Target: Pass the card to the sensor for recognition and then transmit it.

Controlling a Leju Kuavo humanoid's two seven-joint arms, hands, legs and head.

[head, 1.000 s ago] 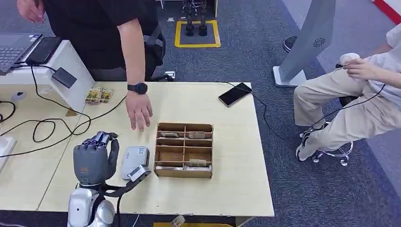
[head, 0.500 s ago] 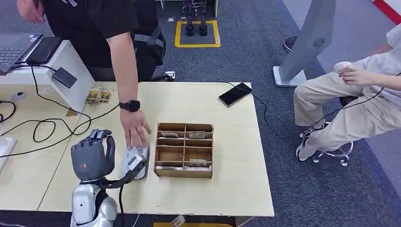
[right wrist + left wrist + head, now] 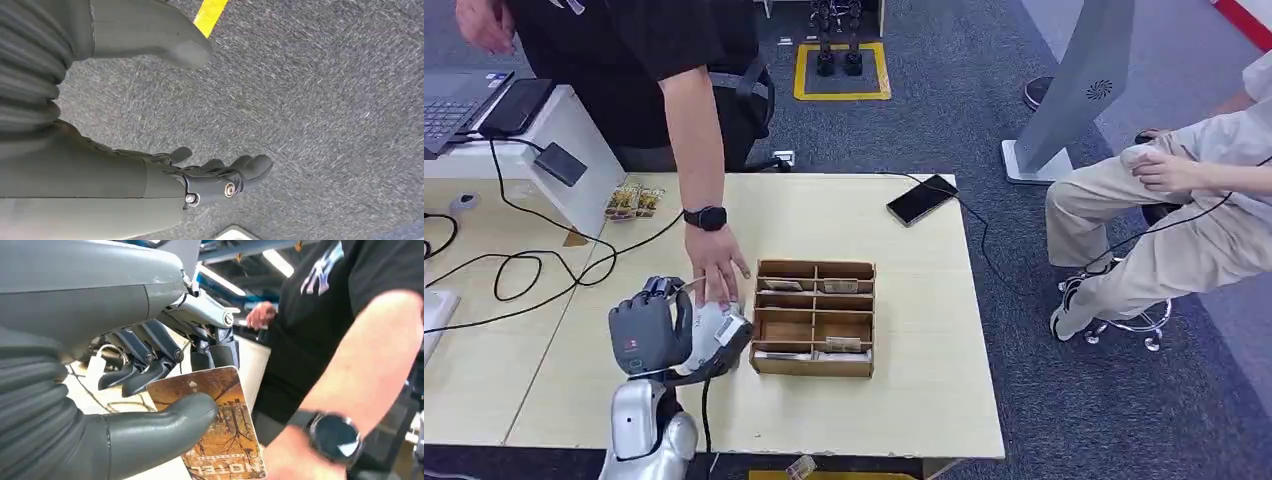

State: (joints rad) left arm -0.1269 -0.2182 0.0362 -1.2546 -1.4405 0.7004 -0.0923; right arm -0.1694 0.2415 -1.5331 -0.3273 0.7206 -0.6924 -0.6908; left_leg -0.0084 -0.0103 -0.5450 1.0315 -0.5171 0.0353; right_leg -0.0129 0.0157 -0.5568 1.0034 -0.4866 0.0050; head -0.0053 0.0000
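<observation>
Surface (image 3: 894, 390): light wood, seen from the head view, w/ a dark carpet floor (image 3: 1024, 120) around it. Person in black top leans over the far edge, arm down, watch (image 3: 705, 217) on wrist; person's hand (image 3: 716, 272) reaches to the spot just left of the box, at or touching the sensor — contact w/ card can't be resolved. Second person seated at right, off the surface.

Wooden divider box (image 3: 814, 318): mid-surface, several compartments, a few cards lying in the front and back ones.

L hand (image 3: 649, 335): raised above the near-left part of the surface, palm side toward the box. Wrist view shows thumb (image 3: 165, 427) pressed on the card face w/ dark fingers (image 3: 145, 365) curled behind it, so L hand is gripping the card.

R hand (image 3: 215, 175): hanging over the carpet, fingers apart, nothing held.

Sensor (image 3: 719, 333): grey-white unit, just left of the box, partly hidden by L hand.

Card (image 3: 215, 425): autumn-tree print, "HOTEL" lettering, pinched in L hand, next to the sensor.

Phone (image 3: 921, 199): far-right part of surface, cable attached.
</observation>
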